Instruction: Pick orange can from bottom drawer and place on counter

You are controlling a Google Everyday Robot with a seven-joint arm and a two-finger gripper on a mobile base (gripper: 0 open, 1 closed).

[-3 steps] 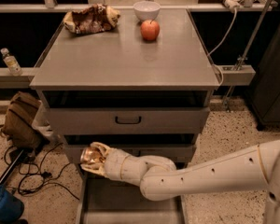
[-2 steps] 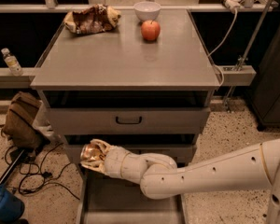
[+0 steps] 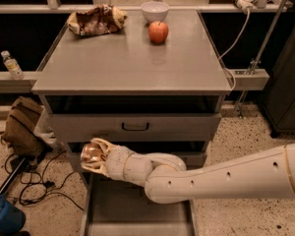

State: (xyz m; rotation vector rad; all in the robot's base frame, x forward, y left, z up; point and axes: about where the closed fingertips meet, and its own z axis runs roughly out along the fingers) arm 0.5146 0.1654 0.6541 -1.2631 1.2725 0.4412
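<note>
My gripper [image 3: 94,156] is shut on the orange can [image 3: 91,151], a small shiny gold-orange can. It holds the can in the air at the left front of the cabinet, above the open bottom drawer [image 3: 137,211] and below the counter [image 3: 132,58]. The white arm reaches in from the lower right. The bottom drawer is pulled out; the part of its grey tray in view holds nothing.
On the counter sit a crinkled brown-yellow snack bag [image 3: 94,19], a white bowl [image 3: 155,10] and a red apple [image 3: 158,32]. A middle drawer with a black handle [image 3: 135,127] is closed. A brown bag [image 3: 22,124], cables and a blue object [image 3: 5,215] lie on the floor at left.
The gripper with the can has stayed almost in place, shifting only slightly upward and left. Nothing else moved.
</note>
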